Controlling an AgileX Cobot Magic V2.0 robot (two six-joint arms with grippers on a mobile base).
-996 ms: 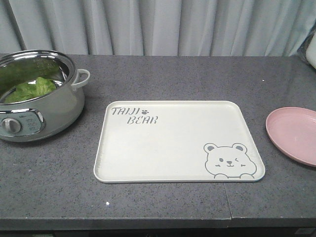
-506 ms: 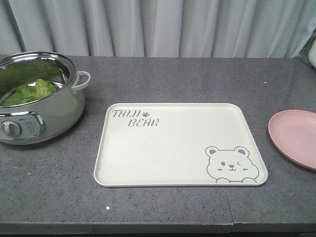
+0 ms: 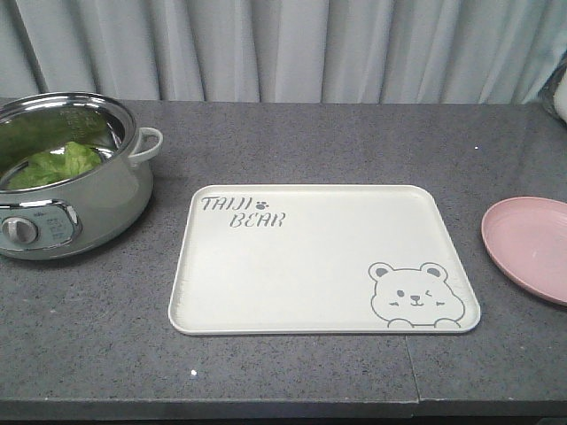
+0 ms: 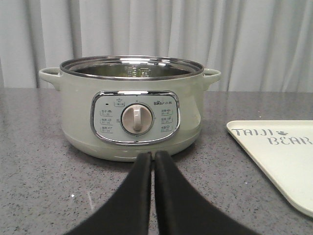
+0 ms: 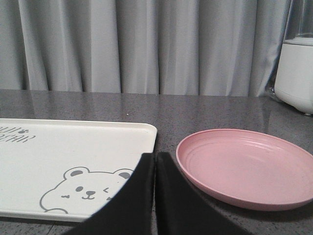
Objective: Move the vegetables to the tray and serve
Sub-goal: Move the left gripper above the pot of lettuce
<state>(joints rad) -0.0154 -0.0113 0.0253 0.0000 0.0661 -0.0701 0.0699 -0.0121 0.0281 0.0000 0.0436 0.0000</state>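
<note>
- The vegetables (image 3: 55, 164) lie in the pot (image 3: 97, 208) left of the tray (image 3: 319, 266); nothing is transferred yet.
- The left tool (image 4: 152, 161) and right tool (image 5: 154, 161) are pinched together, holding nothing.

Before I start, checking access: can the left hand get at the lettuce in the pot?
Probably yes: the pot is lidless, nothing stands between it and the left hand, which must rise over the rim for the lettuce.

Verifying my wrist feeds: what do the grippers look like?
The left gripper and right gripper look alike: two matte black fingers, broad at the base, curving to narrow rounded tips. No markings or cables show.
</note>
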